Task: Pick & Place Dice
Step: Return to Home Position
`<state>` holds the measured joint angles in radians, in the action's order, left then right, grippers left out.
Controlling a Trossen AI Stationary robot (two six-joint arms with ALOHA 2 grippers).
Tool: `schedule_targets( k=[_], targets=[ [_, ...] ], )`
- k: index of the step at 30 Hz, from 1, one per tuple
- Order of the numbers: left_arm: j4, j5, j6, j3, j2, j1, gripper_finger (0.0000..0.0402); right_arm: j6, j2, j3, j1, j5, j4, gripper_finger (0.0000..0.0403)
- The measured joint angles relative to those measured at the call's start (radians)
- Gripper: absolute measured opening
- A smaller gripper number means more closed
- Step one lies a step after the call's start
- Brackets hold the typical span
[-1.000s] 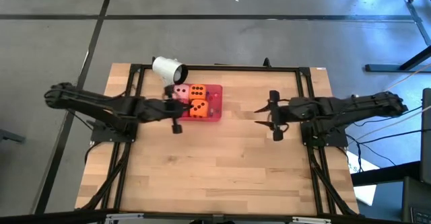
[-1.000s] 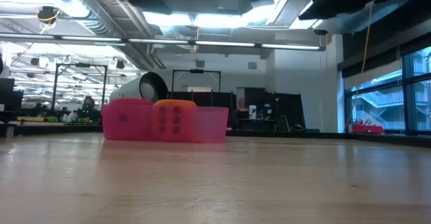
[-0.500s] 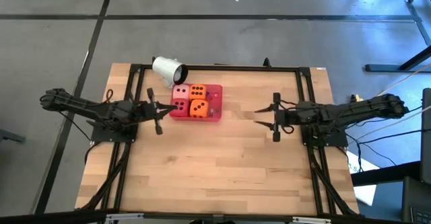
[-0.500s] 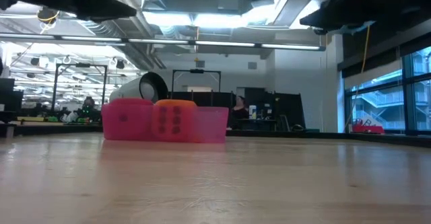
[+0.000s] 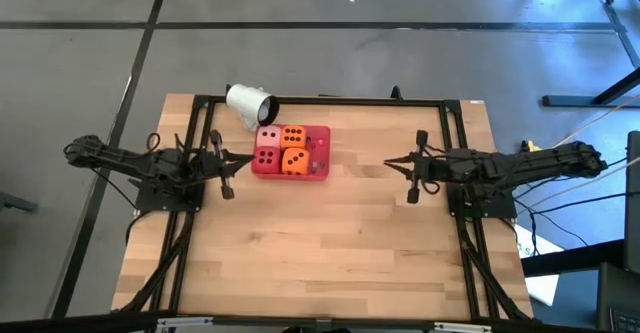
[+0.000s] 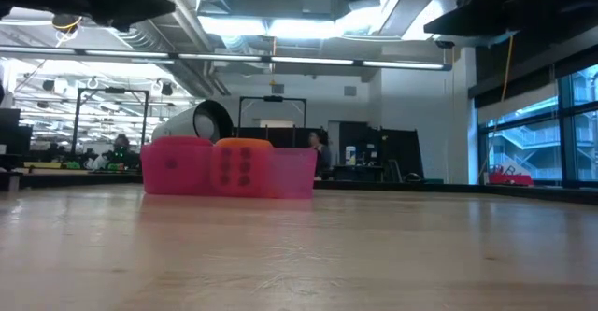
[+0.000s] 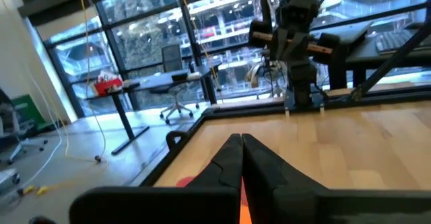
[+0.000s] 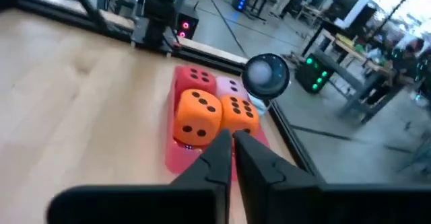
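Lower centre of the right wrist view, the right gripper [image 8: 231, 140] is closed on nothing. Past it, mid-frame, four dice [image 8: 197, 113] sit in the red tray [image 8: 176, 158], a white cup [image 8: 266, 75] lying behind. The high view alone places the left gripper [image 5: 236, 157], also closed and empty, just left of the tray at centre-left.

A flat red tray [image 5: 319, 159] sits on the wooden table [image 5: 330, 258] near its far edge, left of the middle. A white cylindrical cup [image 5: 249, 104] lies on its side just beside the tray's far left corner. Black frame rails [image 5: 330, 101] run along the table's edges, and in the low view a person [image 6: 320, 148] stands far back in the room.
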<state>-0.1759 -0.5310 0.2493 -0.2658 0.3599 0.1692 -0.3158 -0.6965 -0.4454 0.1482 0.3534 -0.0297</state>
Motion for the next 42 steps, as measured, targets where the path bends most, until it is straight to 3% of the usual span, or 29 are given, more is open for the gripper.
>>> schedule_targets(
  k=[4, 11, 20, 28, 33, 42],
  targets=[
    [0.019, 0.0, 0.029, 0.0, -0.05, 0.02, 0.0006, 0.039, 0.076, 0.0, 0.0, -0.05, 0.076, 0.0015],
    [0.155, -0.001, 0.017, 0.0, -0.16, 0.044, 0.0001, 0.093, 0.181, 0.0, 0.0, -0.269, 0.201, 0.0008],
    [0.279, 0.001, 0.016, 0.0, -0.336, 0.047, 0.0005, 0.095, 0.328, 0.087, 0.0, -0.181, 0.225, 0.0005],
    [0.343, 0.002, 0.032, 0.0, -0.356, 0.047, 0.0001, 0.08, 0.496, 0.155, 0.0, -0.24, 0.224, 0.0002],
    [0.325, 0.035, 0.042, 0.01, -0.358, 0.047, 0.0006, 0.08, 0.594, 0.211, 0.0, -0.243, 0.221, 0.0001],
    [0.053, 0.059, 0.107, 0.162, -0.359, 0.046, 0.0003, 0.096, 0.698, 0.288, 0.0, -0.334, 0.163, 0.0002]
  ],
)
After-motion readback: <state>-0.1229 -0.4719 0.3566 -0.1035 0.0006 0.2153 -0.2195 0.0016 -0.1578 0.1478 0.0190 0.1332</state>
